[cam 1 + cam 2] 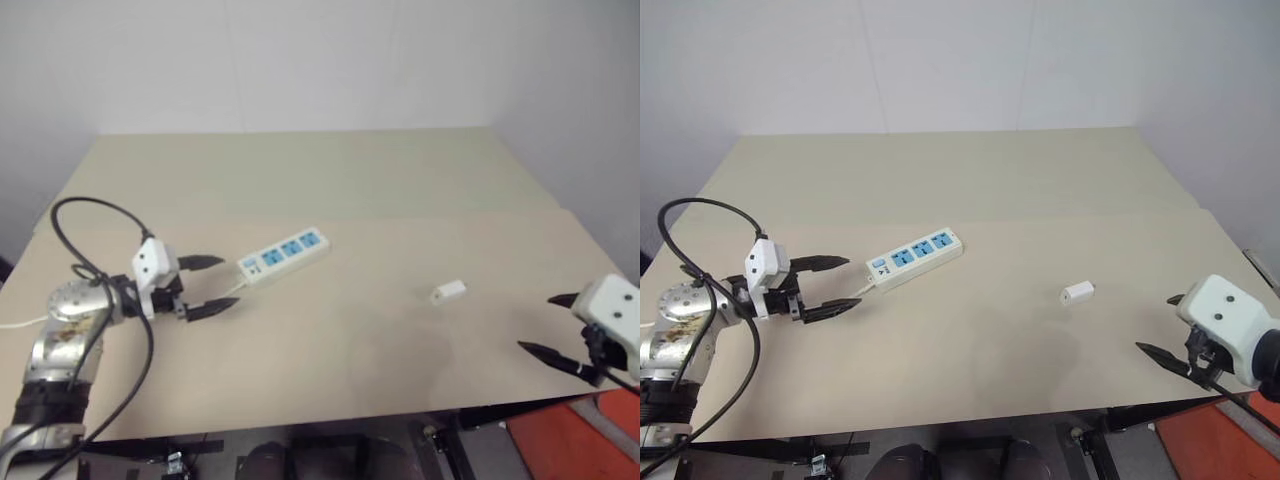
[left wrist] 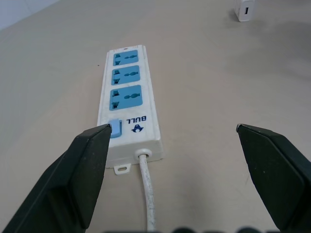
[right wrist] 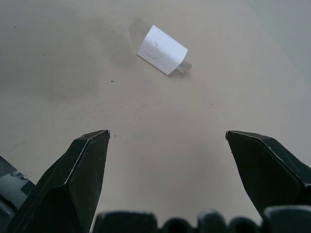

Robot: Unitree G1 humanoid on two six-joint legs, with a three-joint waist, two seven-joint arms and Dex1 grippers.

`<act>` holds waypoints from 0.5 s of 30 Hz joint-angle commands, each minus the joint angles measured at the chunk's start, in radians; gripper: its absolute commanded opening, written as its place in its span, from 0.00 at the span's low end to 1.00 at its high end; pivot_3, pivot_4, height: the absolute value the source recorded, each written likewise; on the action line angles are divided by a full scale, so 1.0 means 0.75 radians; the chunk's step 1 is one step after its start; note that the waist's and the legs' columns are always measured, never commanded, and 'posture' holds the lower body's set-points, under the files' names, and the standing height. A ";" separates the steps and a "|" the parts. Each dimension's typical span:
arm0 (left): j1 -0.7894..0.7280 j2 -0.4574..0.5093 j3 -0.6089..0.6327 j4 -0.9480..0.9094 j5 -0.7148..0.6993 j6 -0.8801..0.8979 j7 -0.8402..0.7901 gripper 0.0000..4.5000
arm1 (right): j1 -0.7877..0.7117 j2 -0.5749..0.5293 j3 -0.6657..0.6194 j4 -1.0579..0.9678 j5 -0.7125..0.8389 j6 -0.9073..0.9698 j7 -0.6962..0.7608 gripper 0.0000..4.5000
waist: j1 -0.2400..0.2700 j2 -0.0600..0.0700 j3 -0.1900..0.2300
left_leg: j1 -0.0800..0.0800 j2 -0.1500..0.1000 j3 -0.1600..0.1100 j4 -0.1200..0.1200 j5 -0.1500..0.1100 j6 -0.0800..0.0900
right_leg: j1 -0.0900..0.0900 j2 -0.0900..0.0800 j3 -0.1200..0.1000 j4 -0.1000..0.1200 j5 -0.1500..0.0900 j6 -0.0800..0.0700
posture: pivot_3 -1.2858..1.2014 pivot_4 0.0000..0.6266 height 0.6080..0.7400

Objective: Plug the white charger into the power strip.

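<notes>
The white power strip [image 1: 285,255] with blue sockets lies slanted on the table, left of centre, its cord end toward my left gripper [image 1: 212,285]. That gripper is open, level with the table and a short way from the strip's switch end [image 2: 114,129], touching nothing. The small white charger [image 1: 448,292] lies on its side right of centre, prongs showing in the right wrist view [image 3: 163,50]. My right gripper [image 1: 548,324] hovers open near the table's right front corner, apart from the charger, with nothing between its fingers.
The beige table [image 1: 330,190] has a seam across its middle and ends close in front of me. A black cable [image 1: 95,260] loops over my left arm. A red object [image 1: 570,440] sits below the table's right front corner. White walls stand behind.
</notes>
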 commanded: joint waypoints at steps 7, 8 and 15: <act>-0.023 0.004 0.026 -0.019 -0.011 -0.018 0.029 0.99 | -0.020 -0.026 -0.032 -0.002 -0.001 -0.005 0.005 1.00 | 0.000 0.000 0.000 | 0.000 0.000 0.000 0.000 0.000 0.000 | 0.000 0.000 0.000 0.000 0.000 0.000 | 0.52 0.24 1.00; -0.027 0.000 0.023 -0.013 -0.005 -0.027 0.035 0.99 | -0.019 -0.025 -0.035 -0.003 0.000 -0.006 0.007 1.00 | 0.000 0.000 0.000 | 0.000 0.000 0.000 0.000 0.000 0.000 | 0.000 0.000 0.000 0.000 0.000 0.000 | 0.52 0.24 1.00; -0.161 -0.025 0.043 0.225 0.088 -0.170 0.158 0.99 | -0.078 -0.030 0.044 0.017 -0.004 -0.027 -0.023 1.00 | -0.001 0.000 0.000 | 0.001 -0.002 0.000 0.000 0.000 0.000 | 0.001 0.000 0.000 0.000 0.000 0.000 | 0.52 0.24 1.00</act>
